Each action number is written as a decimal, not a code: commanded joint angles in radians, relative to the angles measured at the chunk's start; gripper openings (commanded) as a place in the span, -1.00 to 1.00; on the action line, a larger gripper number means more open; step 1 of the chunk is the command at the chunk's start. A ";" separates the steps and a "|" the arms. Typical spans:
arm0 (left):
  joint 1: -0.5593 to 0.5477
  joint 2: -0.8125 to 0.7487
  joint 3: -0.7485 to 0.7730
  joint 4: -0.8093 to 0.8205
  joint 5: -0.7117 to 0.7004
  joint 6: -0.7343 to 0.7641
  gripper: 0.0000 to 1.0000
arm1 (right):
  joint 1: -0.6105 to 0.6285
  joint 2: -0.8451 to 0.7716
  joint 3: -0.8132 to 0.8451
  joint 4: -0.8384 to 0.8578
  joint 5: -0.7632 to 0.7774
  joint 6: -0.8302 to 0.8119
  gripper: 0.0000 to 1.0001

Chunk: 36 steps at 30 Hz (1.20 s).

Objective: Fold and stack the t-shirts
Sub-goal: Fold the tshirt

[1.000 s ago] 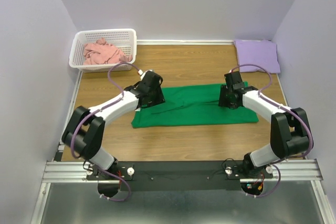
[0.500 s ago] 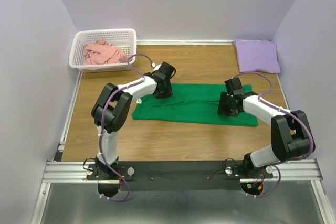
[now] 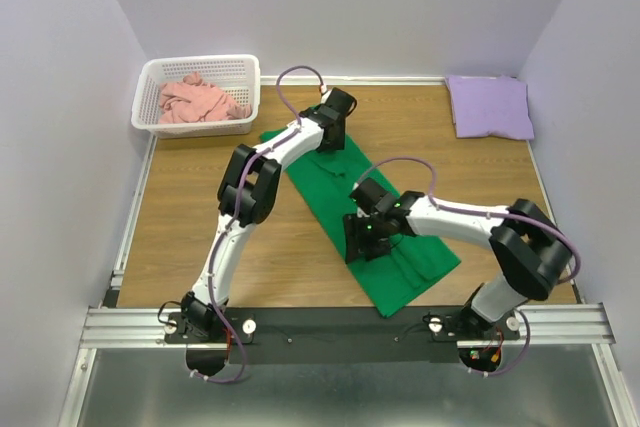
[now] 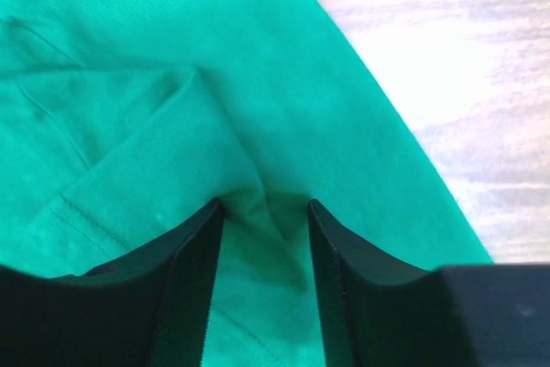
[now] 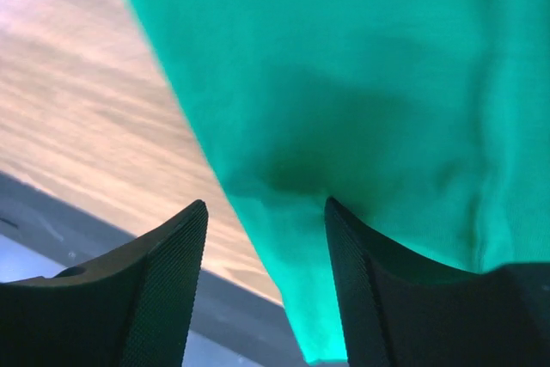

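Lying on table [image 3: 200,217]: green t-shirt [image 3: 325,192] is stretching diagonally from far-left to near-right.
Left gripper [image 4: 265,212]: is straddling a puckered fold at the shirt's far end.
Right gripper [image 5: 262,212]: jaws are standing apart at the near end; cannot tell whether grasping.
Pink t-shirt [image 3: 200,102]: is sitting crumpled in white basket [image 3: 200,63].
Lavender t-shirt [image 3: 490,107]: is lying folded at far-right corner.

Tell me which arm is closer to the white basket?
Left. The left arm reaches the green t-shirt's far end near the basket; the right arm works its near half.
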<state>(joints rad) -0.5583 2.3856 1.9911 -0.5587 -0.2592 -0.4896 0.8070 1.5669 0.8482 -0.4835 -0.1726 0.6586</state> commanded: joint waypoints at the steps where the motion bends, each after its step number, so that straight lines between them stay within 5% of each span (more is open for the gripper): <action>1: 0.014 0.084 0.112 -0.043 -0.037 0.121 0.13 | 0.073 0.079 0.098 -0.079 -0.054 0.029 0.32; 10: 0.020 -0.167 0.060 -0.095 -0.061 0.030 0.45 | 0.075 -0.109 0.161 -0.277 0.226 -0.051 0.33; 17: -0.003 -0.373 -0.222 -0.064 -0.002 -0.145 0.47 | 0.073 -0.079 0.144 -0.398 0.337 -0.138 0.50; 26: -0.028 -0.267 -0.276 -0.040 -0.017 -0.178 0.45 | 0.058 0.028 0.169 -0.402 0.369 -0.186 0.61; 36: -0.023 -0.115 -0.127 -0.081 -0.022 -0.144 0.43 | -0.045 0.085 0.088 -0.291 0.221 -0.229 0.61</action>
<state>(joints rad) -0.5846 2.2253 1.7824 -0.6262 -0.2752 -0.6403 0.7895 1.6211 0.9752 -0.8253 0.1268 0.4622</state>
